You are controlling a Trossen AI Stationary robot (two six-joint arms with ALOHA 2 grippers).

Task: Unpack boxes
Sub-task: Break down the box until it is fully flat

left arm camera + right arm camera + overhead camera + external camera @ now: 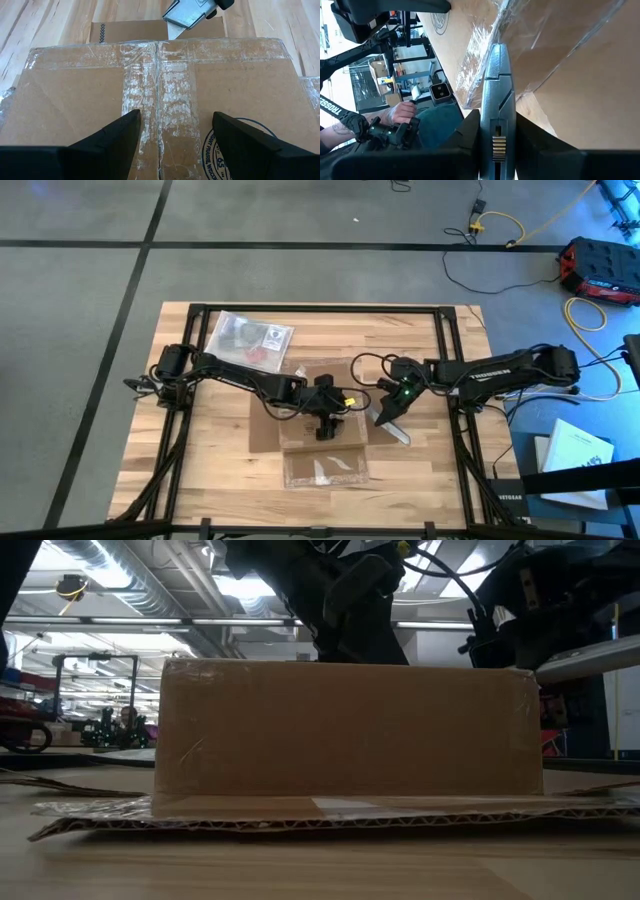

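High view: cardboard box point(320, 420) is sitting mid-table, tape seam looking uncut. Right gripper point(390, 412) is clenching a utility knife point(186, 16) at its edge; left gripper point(325, 420), jaws released, is hovering over the top.

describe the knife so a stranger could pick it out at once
Start at the brown cardboard box mid-table. At its right edge, the right tool is shut on a slim silvery utility knife. It is the only metal thing there, blade tip down beside the box.
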